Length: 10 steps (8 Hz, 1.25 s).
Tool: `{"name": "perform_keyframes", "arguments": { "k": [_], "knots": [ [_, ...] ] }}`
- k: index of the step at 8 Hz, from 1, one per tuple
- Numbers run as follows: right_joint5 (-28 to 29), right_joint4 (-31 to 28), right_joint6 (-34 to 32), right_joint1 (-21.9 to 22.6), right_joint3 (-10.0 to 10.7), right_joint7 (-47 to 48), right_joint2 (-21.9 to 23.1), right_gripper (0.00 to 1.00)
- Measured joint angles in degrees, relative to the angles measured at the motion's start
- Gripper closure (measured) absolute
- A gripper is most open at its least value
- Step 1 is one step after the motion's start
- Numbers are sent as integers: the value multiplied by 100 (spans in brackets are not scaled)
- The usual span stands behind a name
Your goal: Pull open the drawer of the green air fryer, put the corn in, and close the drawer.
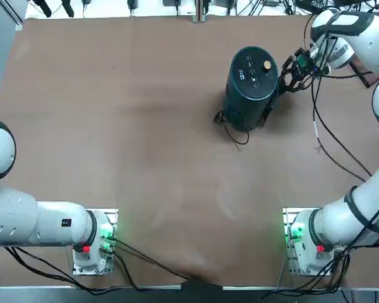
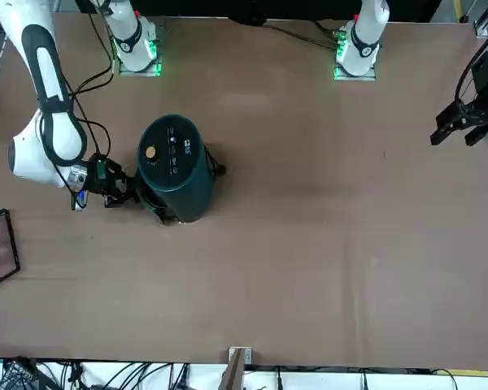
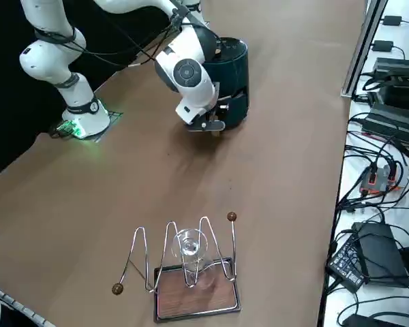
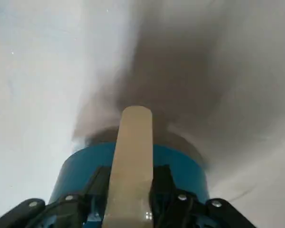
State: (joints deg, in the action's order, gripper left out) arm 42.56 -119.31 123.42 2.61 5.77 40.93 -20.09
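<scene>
Green air fryer, pincer alongside

Even, diffuse overhead light leaves the matte brown table mostly glare-free, with only soft shadow beside the dark green cylindrical air fryer. The wrist view is washed out and blurred beyond the near air fryer and its beige handle.

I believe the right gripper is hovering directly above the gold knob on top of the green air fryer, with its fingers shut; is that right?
Not quite. The right gripper is shut, but it sits low against the side of the green air fryer, not above the gold knob. The top view shows it beside the body, and the front view agrees.
</scene>
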Motion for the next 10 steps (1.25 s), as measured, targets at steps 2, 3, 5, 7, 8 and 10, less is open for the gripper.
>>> {"name": "perform_keyframes", "arguments": {
  "k": [2, 3, 5, 7, 8, 10],
  "knots": [
    [0, -4, -4, 7, 8, 0, 20, 54],
    [0, -4, -4, 6, 13, 0, 20, 54],
    [0, -4, -4, -10, 33, 1, 27, 54],
    [0, -3, -3, -31, 79, -4, 34, 54],
    [0, -3, -2, -37, 85, -4, 34, 54],
    [0, -3, -2, -25, 82, -4, 34, 54]
  ]
}}
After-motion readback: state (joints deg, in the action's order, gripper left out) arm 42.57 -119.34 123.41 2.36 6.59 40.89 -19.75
